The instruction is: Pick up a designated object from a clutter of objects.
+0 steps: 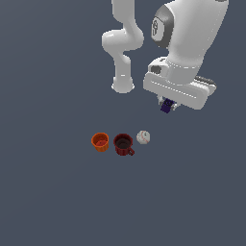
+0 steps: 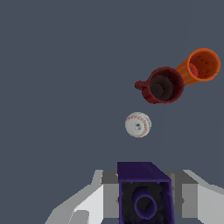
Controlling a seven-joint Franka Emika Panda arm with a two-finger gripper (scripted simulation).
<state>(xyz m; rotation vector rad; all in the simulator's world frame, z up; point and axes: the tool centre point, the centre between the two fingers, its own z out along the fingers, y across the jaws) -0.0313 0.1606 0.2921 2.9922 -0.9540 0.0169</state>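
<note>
Closest to the wrist camera, the small dark purple blocky cube (image 2: 144,194) with a round hollow in its facing side sits clamped between the two pale grey fingers (image 2: 109,199) of the white robot arm's gripper (image 2: 146,197); the pads press against its opposite sides. In the exterior view the same cube (image 1: 166,106) hangs just under the white gripper (image 1: 167,104), raised well clear of the flat dark grey tabletop (image 1: 53,192).

Beyond the cube, on the tabletop, lies the white ball with red stitching (image 2: 138,124). Farther on stands the dark red handled mug (image 2: 162,85), upright and open at the top, and just beside it, farthest away, the orange ribbed cup (image 2: 199,66).

In the exterior view these three form a short row: the cup (image 1: 100,142) on the exterior view's left, the mug (image 1: 124,144) in the middle, the ball (image 1: 143,137) on the exterior view's right, each near its neighbour.
</note>
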